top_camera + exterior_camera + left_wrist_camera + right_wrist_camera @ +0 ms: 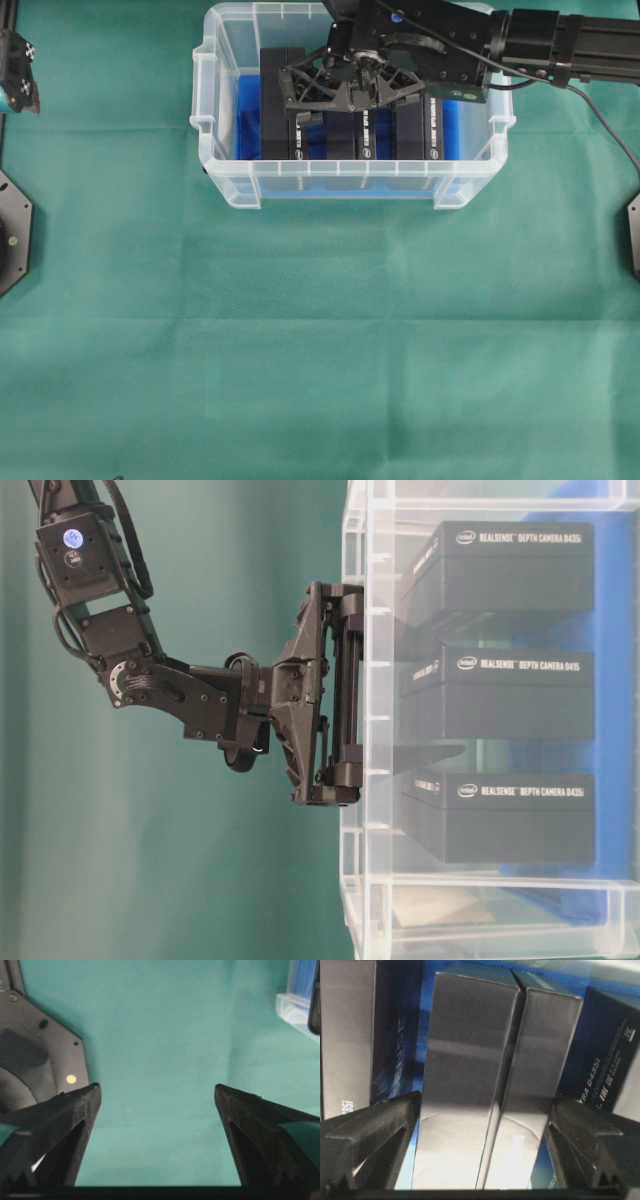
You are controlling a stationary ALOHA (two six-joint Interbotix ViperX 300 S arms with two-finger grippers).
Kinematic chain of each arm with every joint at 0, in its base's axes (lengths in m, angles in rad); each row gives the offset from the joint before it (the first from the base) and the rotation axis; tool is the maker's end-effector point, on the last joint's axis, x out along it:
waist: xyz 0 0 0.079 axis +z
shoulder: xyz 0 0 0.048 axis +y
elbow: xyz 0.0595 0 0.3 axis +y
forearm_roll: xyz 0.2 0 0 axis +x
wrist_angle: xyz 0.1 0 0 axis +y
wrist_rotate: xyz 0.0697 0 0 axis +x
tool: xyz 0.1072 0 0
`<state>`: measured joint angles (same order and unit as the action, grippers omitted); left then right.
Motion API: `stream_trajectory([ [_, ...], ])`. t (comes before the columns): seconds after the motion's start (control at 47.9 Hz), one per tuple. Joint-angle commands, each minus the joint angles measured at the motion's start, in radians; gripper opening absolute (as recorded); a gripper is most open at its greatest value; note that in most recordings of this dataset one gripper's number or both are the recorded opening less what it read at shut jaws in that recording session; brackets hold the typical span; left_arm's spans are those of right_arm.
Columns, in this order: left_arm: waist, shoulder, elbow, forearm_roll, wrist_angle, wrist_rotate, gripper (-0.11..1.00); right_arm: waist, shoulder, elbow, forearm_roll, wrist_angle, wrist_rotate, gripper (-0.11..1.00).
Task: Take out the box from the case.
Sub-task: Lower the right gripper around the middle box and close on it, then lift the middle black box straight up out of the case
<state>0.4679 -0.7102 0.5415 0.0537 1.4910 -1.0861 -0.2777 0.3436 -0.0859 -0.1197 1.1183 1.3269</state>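
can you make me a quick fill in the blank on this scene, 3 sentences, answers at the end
1. The black boxes stand inside the clear ____.
2. The cloth lining the bottom of the case is ____.
3. The right gripper reaches down around the middle boxes with its jaws ____.

Missing words: case; blue; open

Robotics lab bench setup. Evidence: table fully draped w/ green cloth [300, 350]; black arm base plates [12, 235] bolted at both table edges; clear plastic case [230, 185] holding black boxes [500, 695] printed "RealSense Depth Camera", i.e. lab sensor stock.
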Motion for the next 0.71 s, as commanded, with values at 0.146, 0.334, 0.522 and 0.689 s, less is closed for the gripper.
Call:
stream_trajectory([
  [0.146, 0.003, -0.002, -0.008, 0.003, 0.002, 0.0, 0.97, 0.029, -0.015, -0.008, -0.048, 0.002, 0.035, 0.68],
  [0.334, 0.003, -0.003, -0.008, 0.002, 0.002, 0.0, 0.97, 0.034, -0.015, -0.008, -0.061, 0.002, 0.057, 0.68],
  [0.522, 0.003, -0.002, -0.008, 0.002, 0.002, 0.0, 0.97, 0.034, -0.015, -0.008, -0.06, 0.003, 0.063, 0.68],
  [0.689, 0.002, -0.003, -0.008, 0.002, 0.002, 0.0, 0.97, 0.034, -0.017, -0.011, -0.06, 0.003, 0.086, 0.68],
])
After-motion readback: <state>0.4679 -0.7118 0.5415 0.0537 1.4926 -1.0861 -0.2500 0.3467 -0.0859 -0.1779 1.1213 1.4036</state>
